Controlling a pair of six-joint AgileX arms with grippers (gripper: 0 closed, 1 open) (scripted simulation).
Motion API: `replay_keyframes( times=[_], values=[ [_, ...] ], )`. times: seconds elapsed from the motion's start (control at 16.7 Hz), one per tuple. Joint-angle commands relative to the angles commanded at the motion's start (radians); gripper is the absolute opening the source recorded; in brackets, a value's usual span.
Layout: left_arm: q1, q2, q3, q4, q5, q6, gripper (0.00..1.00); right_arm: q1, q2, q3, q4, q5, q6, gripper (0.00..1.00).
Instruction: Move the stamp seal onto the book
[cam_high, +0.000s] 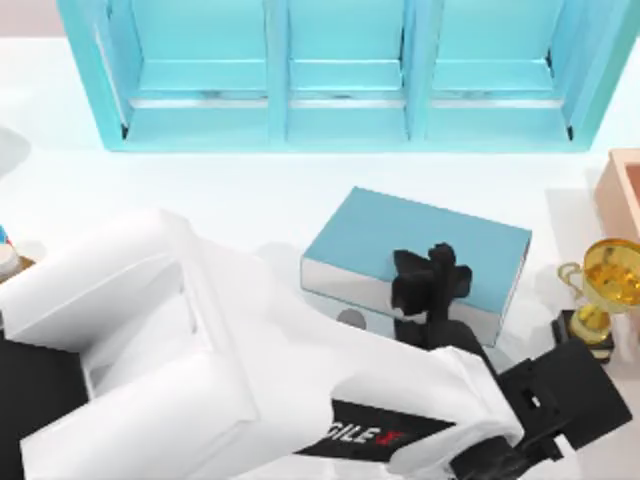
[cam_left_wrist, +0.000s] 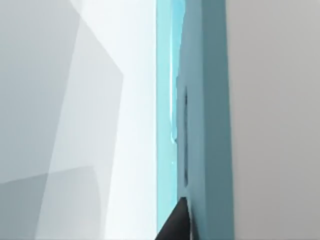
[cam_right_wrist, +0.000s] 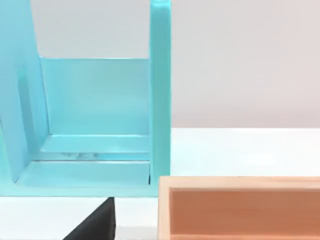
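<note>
While the left arm (cam_high: 200, 380), the biggest thing on the table (cam_high: 230, 200), sweeps in from 8 o'clock and bends back up from 5 o'clock, the job looks to be in its late middle: carried across, but not visibly finished.

Across 12 o'clock stands the teal shelf (cam_high: 340, 130), which plays no part. The book (cam_high: 400, 230) lies flat just past the centre toward 3 o'clock, its teal cover up and its pale edge facing 6 o'clock. A wooden box (cam_high: 625, 185) sits at 2 o'clock, and a gold trophy (cam_high: 605, 290) stands near the book's 4 o'clock corner, apart from it.

Over the book's 6 o'clock edge hangs the left gripper (cam_high: 430, 280). From above it is a black mass, and I cannot tell whether it is clenched or released. The stamp seal is hidden; none lies on the bare cover or on the open table, so my judgement is that it is under or within that gripper.

What seems left is to set the seal down on the cover, let go and lift away.

The right gripper (cam_right_wrist: 97, 222) is a dark wedge facing the shelf and box from its parked arm, its state unreadable.
</note>
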Motion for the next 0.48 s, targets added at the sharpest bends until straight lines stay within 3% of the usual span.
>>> replay_keyframes(
  times=[0.12, 0.48],
  values=[
    [0.0, 0.0, 0.0, 0.0, 0.0, 0.0, 0.0, 0.0, 0.0, 0.0, 0.0, 0.0, 0.0, 1.0],
    [0.0, 0.0, 0.0, 0.0, 0.0, 0.0, 0.45, 0.0, 0.0, 0.0, 0.0, 0.0, 0.0, 1.0]
  ],
)
